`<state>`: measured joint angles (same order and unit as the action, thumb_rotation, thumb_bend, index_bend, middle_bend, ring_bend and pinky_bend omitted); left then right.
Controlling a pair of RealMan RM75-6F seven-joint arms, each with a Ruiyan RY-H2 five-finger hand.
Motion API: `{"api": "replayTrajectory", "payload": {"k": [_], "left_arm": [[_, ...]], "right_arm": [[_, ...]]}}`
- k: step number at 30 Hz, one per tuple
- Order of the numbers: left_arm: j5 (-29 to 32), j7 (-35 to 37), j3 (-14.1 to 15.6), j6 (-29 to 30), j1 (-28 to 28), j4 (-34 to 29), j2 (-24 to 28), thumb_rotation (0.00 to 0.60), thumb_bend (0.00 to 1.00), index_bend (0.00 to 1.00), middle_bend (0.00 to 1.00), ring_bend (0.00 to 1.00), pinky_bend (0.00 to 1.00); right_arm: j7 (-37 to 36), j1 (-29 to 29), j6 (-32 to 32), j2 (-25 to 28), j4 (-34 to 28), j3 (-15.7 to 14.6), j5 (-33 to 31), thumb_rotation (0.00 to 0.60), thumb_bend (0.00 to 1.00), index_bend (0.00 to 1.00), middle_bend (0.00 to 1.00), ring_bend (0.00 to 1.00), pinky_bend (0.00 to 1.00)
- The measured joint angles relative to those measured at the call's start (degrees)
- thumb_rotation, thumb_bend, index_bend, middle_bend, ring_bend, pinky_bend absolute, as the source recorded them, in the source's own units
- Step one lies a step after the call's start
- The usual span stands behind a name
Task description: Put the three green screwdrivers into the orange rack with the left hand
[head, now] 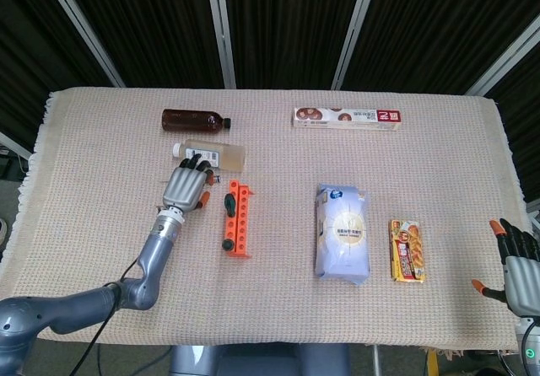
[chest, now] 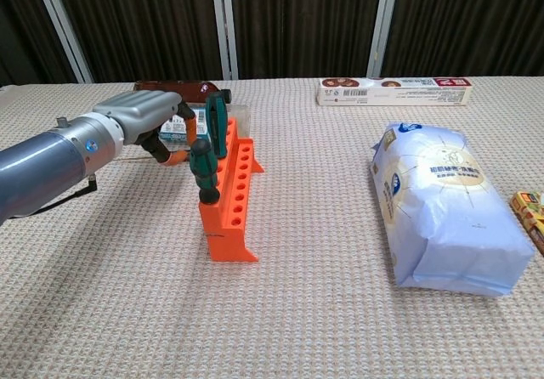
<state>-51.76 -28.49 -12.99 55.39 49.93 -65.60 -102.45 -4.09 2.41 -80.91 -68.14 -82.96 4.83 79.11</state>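
The orange rack [head: 239, 221] [chest: 231, 194] lies lengthwise left of the table's middle. One green screwdriver [chest: 204, 168] [head: 226, 243] stands upright in its near end. A second green screwdriver [chest: 218, 121] [head: 229, 199] stands upright at its far end. My left hand [head: 186, 187] [chest: 146, 115] is just left of that far one, fingers curled over a third screwdriver lying on the table. Whether it grips the handle I cannot tell. My right hand [head: 515, 260] hovers at the table's right front corner, fingers spread, holding nothing.
Beyond my left hand lie a clear bottle [head: 213, 154] and a brown bottle [head: 194, 120]. A long box [head: 348, 117] sits at the back. A white-blue bag [head: 342, 231] [chest: 444, 206] lies right of the rack, with a snack packet [head: 406, 250] to the right of it.
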Motion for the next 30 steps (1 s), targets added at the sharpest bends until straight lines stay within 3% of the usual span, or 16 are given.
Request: {"api": "replayTrajectory", "payload": {"k": [9, 16, 25, 30], "left_arm": [[5.6, -1.1, -1.5, -4.7, 0.8, 3.9, -2.0, 0.6, 0.41, 0.43, 0.2, 0.07, 0.18], [5.7, -0.4, -2.0, -5.8, 1.3, 6.2, -3.5, 0.6, 0.41, 0.43, 0.21, 0.1, 0.18], [5.6, 0.1, -1.7, -6.5, 0.9, 6.5, -3.8, 0.6, 0.41, 0.44, 0.25, 0.21, 0.2], [5.0, 0.9, -1.6, -6.2, 0.4, 5.4, -3.2, 0.6, 0.41, 0.47, 0.31, 0.35, 0.24]], "right_arm": [[0.2, -0.3, -0.1, 0.0, -0.2, -0.1, -0.2, 0.6, 0.0, 0.0, 0.0, 0.0, 0.0], [0.5, -0.4, -0.2, 0.1, -0.5, 0.0, -0.4, 0.6, 0.0, 0.0, 0.0, 0.0, 0.0], [0.3, -0.4, 0.0, 0.1, -0.3, 0.0, -0.3, 0.6, 0.0, 0.0, 0.0, 0.0, 0.0], [0.2, -0.4, 0.0, 0.1, -0.3, 0.0, -0.3, 0.6, 0.0, 0.0, 0.0, 0.0, 0.0]]}}
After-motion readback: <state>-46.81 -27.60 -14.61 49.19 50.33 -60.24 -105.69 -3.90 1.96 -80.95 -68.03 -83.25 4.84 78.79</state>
